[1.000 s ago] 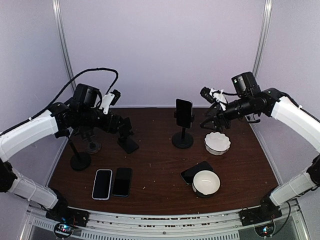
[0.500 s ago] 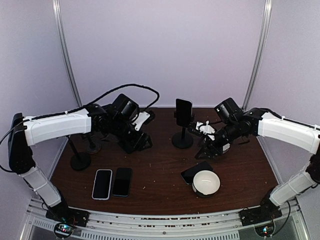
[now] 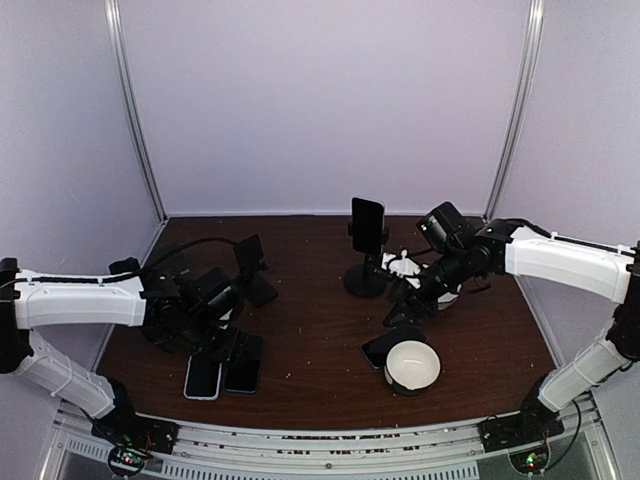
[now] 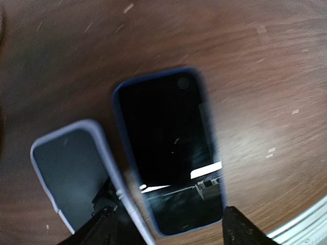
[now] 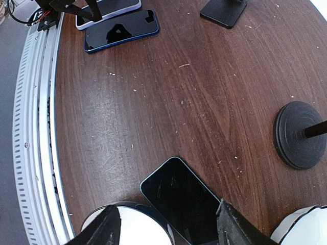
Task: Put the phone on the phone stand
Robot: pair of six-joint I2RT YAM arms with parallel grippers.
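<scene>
Two phones lie side by side at the front left: one in a pale case (image 3: pixel 203 378) and one in a blue case (image 3: pixel 245 362). My left gripper (image 3: pixel 215 340) hovers low over them, open and empty. In the left wrist view the blue-cased phone (image 4: pixel 166 153) lies between my open fingers and the pale-cased phone (image 4: pixel 71 173) is beside it. A third, black phone (image 3: pixel 385 345) lies partly under a white bowl (image 3: pixel 412 365). My right gripper (image 3: pixel 400 315) is open above it; the right wrist view shows that phone (image 5: pixel 186 199). An empty black stand (image 3: pixel 252 270) is at the back left.
A round-base stand (image 3: pixel 365 280) at the back centre holds a phone (image 3: pixel 367 225); its base (image 5: pixel 299 135) shows in the right wrist view. The white bowl (image 5: pixel 127 224) is close to my right fingers. A second white bowl (image 3: pixel 440 290) sits behind my right arm.
My left arm swung from the back of the table forward and down over the two front-left phones. My right gripper came down and nearer, over the black phone by the bowl.
</scene>
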